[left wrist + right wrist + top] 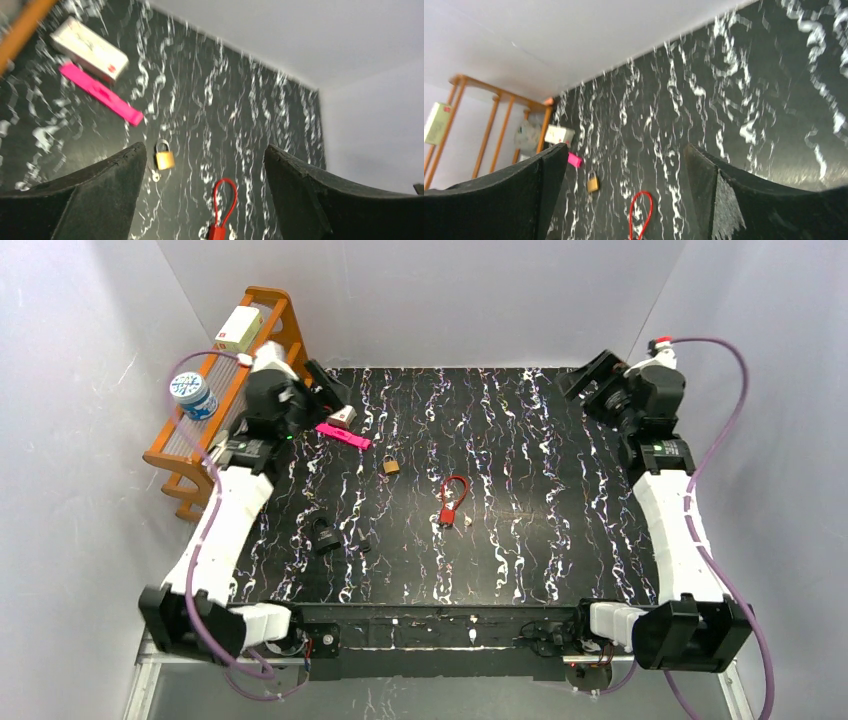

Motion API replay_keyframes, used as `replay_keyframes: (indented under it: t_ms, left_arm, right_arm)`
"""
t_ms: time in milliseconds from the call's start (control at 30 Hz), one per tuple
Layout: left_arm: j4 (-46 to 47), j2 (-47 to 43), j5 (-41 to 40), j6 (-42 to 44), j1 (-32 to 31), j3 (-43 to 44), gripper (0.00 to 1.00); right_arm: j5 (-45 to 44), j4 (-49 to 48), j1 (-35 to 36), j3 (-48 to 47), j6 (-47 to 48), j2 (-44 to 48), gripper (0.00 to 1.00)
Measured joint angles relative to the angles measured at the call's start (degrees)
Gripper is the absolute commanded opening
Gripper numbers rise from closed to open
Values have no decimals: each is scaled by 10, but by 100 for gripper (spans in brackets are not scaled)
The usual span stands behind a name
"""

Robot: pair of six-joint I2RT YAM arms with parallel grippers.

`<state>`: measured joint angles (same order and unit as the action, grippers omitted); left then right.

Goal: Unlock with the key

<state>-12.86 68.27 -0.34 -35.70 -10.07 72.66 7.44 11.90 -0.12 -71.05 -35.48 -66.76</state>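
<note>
Pale grey walls [420,290] enclose black marbled table [560,520]; orange wooden rack [168,454] at left.

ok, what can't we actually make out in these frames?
Key: top external, too small to identify; left wrist, a blurred pale speck beside the brass padlock might be it.
Red cable lock: body cut by the bottom edge in both wrist views.
Black padlock: top external only, dark on the dark table; shackle state unreadable.
</note>
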Motion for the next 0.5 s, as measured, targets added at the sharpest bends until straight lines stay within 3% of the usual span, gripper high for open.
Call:
replay_keyframes:
  t_ms: [133, 267, 367, 500]
  left_arm:
    - [-2, 83, -2, -9, -65, -3, 97]
    - [-17, 156, -11, -16, -127, 7, 97]
    - [-31, 202, -28, -21, -155, 14, 77]
    - [-56, 257, -54, -31, -181, 14, 65]
  right_arm:
    - [23, 2, 21, 53, -19, -16, 87]
    - [50, -4, 41, 103, -37, -16, 82]
    - [52, 5, 48, 122, -42, -16, 79]
    - [59, 12, 56, 128, -43, -19, 75]
